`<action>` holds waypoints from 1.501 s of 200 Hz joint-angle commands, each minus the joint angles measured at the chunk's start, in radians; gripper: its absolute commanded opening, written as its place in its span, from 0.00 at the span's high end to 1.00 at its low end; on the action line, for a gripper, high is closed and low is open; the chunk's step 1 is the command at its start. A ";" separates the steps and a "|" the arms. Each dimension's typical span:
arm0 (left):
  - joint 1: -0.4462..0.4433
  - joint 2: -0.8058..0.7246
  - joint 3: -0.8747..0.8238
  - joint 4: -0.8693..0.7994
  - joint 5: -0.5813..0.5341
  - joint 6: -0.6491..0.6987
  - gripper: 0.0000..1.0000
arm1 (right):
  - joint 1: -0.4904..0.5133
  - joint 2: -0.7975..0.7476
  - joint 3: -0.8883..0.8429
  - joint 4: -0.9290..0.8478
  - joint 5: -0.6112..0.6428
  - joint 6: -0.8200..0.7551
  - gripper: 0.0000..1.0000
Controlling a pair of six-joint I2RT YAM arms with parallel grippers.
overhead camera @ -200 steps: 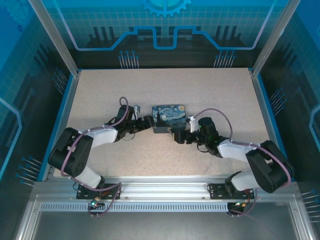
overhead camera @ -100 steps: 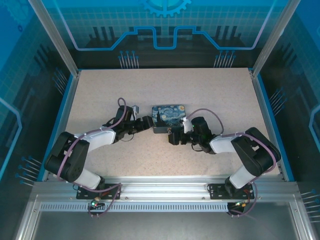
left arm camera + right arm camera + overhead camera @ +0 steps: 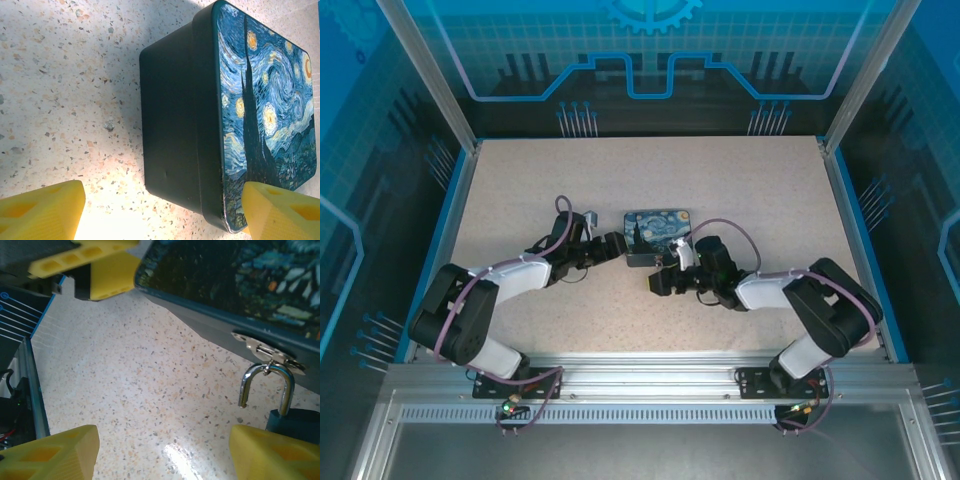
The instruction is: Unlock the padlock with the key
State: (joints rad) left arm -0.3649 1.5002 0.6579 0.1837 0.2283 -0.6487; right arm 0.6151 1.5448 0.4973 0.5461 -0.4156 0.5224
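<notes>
From above, the painted tin (image 3: pixel 657 230) sits near the middle of the speckled table (image 3: pixel 740 180). The left gripper (image 3: pixel 617 243) is at the tin's 9 o'clock, right by its side wall. The right gripper (image 3: pixel 658 281) lies low at its 6 o'clock, close to the front wall.

On the left wrist camera, the tin's dark side wall and swirling blue-and-yellow lid run from centre toward 3 o'clock. The yellow fingertips (image 3: pixel 42 215) are wide apart at 7 and 5 o'clock. Whether the 5 o'clock one touches the tin's corner I cannot tell.

On the right wrist camera, the padlock (image 3: pixel 272 395) hangs at 4 o'clock from the tin's hasp (image 3: pixel 265 351). Its bright chrome shackle (image 3: pixel 265 371) is hooked through, with a dark body (image 3: pixel 295 421) below. One shackle leg ends free of the body, so it looks sprung. The right fingers (image 3: pixel 50 455) are spread with nothing between them. The lock is likely light, rigid, slick and free to swing, so grip the body's flat sides, not the thin loop.
</notes>
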 commanded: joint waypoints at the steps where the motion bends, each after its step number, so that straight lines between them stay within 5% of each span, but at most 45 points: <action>1: -0.005 -0.034 -0.006 -0.022 -0.009 -0.005 0.17 | -0.010 -0.114 -0.016 -0.059 0.026 -0.045 0.28; 111: -0.017 -0.014 0.007 -0.013 -0.006 -0.007 0.18 | -0.102 0.086 0.107 -0.052 -0.091 -0.022 0.31; 234: -0.025 -0.003 0.016 -0.015 -0.008 -0.007 0.18 | -0.118 0.070 0.111 -0.136 0.001 -0.059 0.27; 300: -0.024 -0.003 0.016 -0.015 -0.005 -0.009 0.18 | -0.125 0.148 0.149 -0.093 -0.048 -0.047 0.27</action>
State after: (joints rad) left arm -0.3824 1.4910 0.6582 0.1810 0.2283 -0.6525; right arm 0.5026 1.6512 0.6216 0.4381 -0.4316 0.4847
